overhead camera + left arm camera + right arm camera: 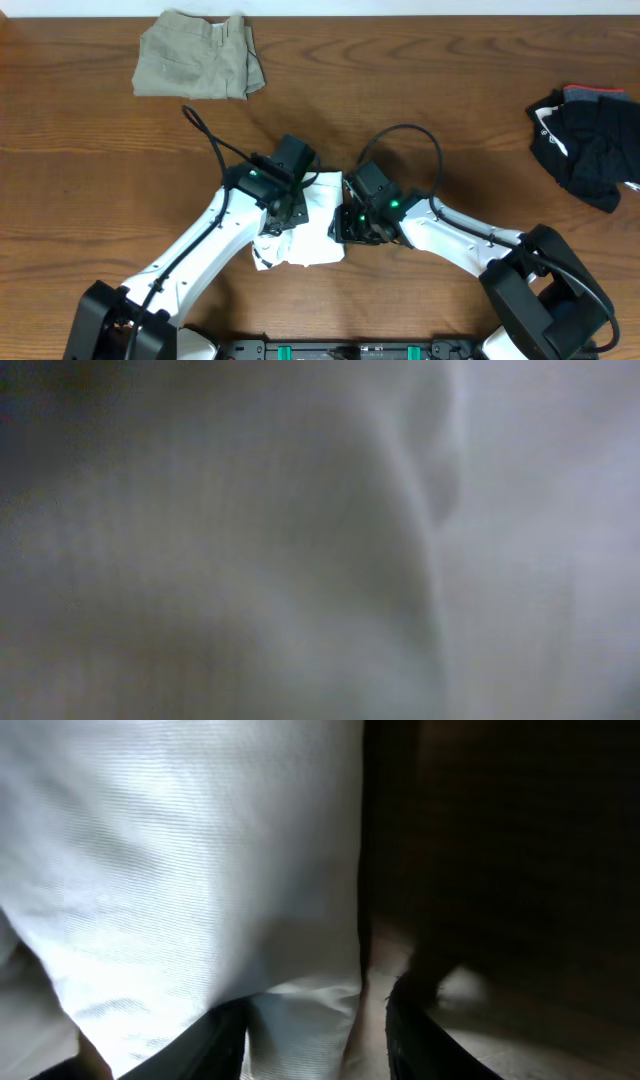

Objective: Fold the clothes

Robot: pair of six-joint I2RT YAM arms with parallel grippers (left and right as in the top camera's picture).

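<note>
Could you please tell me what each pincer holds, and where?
Cannot be told: white T-shirt fabric sits between the right pincer's fingers, grip unconfirmed; left pincer's jaws unseen.

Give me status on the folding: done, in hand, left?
Done: khaki trousers look folded, far left of the table. In hand: white T-shirt, bunched small at the near centre; its cloth sits between the fingers of the right tool, grip unclear. Left: finish the shirt, then the black bundle, crumpled at the right edge.
</note>
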